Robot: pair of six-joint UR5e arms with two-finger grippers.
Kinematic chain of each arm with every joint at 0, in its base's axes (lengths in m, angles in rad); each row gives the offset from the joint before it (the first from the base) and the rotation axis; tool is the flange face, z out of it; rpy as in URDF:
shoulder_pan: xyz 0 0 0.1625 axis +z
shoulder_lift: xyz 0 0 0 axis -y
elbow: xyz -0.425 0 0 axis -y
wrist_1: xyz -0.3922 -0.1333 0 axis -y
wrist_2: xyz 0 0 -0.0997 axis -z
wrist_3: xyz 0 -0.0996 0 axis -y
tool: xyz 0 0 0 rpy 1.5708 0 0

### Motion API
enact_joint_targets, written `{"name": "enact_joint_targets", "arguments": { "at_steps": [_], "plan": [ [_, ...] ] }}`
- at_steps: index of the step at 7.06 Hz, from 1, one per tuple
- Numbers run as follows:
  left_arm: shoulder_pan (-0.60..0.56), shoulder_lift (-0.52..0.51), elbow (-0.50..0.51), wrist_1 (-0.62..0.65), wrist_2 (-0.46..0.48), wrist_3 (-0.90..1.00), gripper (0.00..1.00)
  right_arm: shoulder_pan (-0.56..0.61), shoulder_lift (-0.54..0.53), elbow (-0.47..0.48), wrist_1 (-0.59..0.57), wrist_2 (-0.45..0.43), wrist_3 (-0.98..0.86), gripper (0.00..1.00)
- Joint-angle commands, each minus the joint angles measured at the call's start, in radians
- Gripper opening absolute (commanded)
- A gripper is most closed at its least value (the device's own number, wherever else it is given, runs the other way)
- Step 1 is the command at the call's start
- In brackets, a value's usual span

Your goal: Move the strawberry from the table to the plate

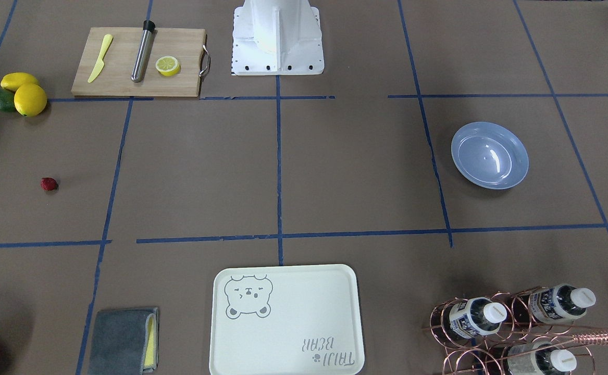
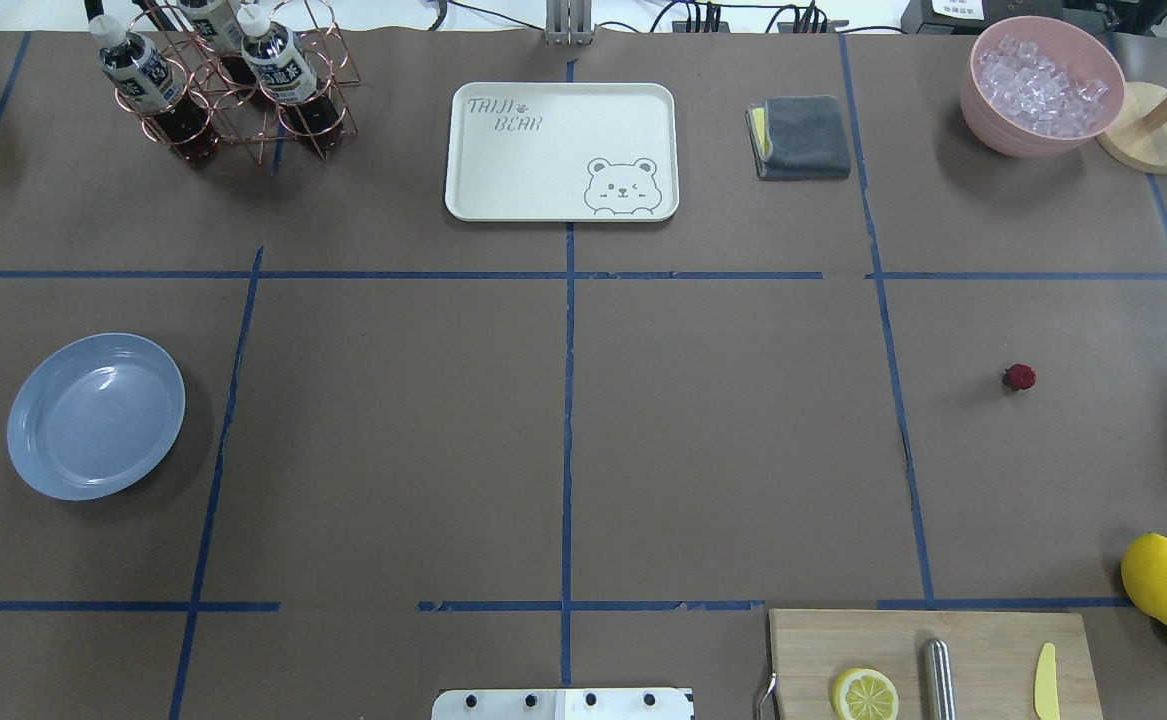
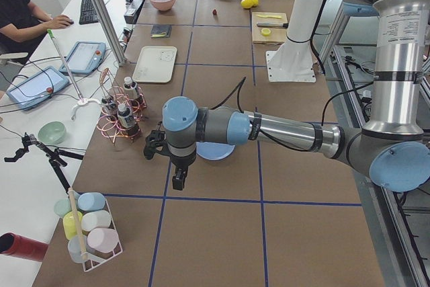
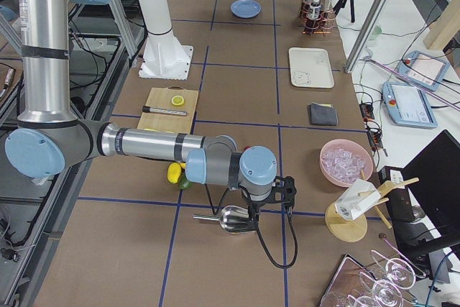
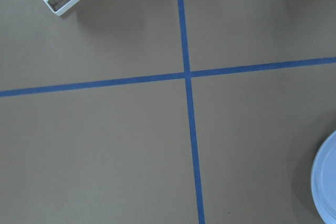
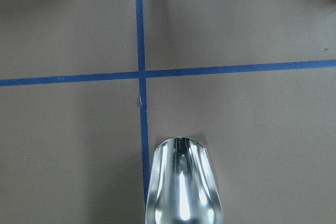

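Observation:
The strawberry (image 1: 49, 184) (image 2: 1019, 377) (image 3: 214, 12) is a tiny dark-red berry lying alone on the brown table (image 2: 723, 450), on my right side. The light-blue plate (image 1: 489, 155) (image 2: 95, 416) (image 4: 245, 8) sits with nothing in it far over on my left; its edge (image 5: 326, 177) shows in the left wrist view. My left gripper (image 3: 178, 179) hangs near the plate (image 3: 216, 152), seen only from the side, so I cannot tell its state. My right gripper (image 4: 254, 208) hovers over a metal scoop (image 4: 231, 218) (image 6: 181, 182); whether it is open or shut I cannot tell.
A cutting board (image 2: 983, 650) carries a lemon half (image 2: 865, 695), a metal rod and a yellow knife. Lemons (image 2: 1161, 578) and an avocado lie beside it. At the far side stand a bear tray (image 2: 561, 150), grey cloth (image 2: 800, 136), ice bowl (image 2: 1041, 85) and bottle rack (image 2: 228, 85).

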State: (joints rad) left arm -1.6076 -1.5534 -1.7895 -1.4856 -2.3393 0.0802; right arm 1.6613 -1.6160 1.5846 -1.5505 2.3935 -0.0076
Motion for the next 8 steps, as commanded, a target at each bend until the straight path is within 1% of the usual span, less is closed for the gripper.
{"name": "enact_joint_targets", "arguments": {
  "at_steps": [1,2,3,4,5,6,7,8],
  "plan": [
    [0.064,0.002,-0.042,-0.101,-0.006,-0.174,1.0,-0.002,0.008,0.015,0.001,0.009,0.011,1.0],
    [0.114,0.063,-0.039,-0.249,-0.006,-0.26,1.0,-0.003,0.01,0.014,0.0,0.01,0.011,1.0],
    [0.179,0.157,-0.036,-0.48,-0.005,-0.418,1.0,-0.003,0.011,0.017,0.001,0.019,0.011,1.0],
    [0.29,0.238,-0.01,-0.747,0.0,-0.626,1.0,-0.005,0.013,0.017,0.001,0.022,0.011,1.0],
    [0.384,0.249,0.055,-0.941,0.005,-0.786,0.98,-0.008,0.054,0.015,-0.002,0.01,0.006,1.0],
    [0.45,0.248,0.097,-1.025,0.059,-0.869,0.96,-0.008,0.074,0.011,-0.003,0.009,0.006,1.0],
    [0.534,0.246,0.097,-1.036,0.142,-0.964,0.93,-0.008,0.074,0.011,-0.002,0.015,0.011,1.0],
    [0.601,0.24,0.104,-1.038,0.217,-1.008,0.91,-0.009,0.07,0.009,0.0,0.018,0.011,1.0]
  ]
}}
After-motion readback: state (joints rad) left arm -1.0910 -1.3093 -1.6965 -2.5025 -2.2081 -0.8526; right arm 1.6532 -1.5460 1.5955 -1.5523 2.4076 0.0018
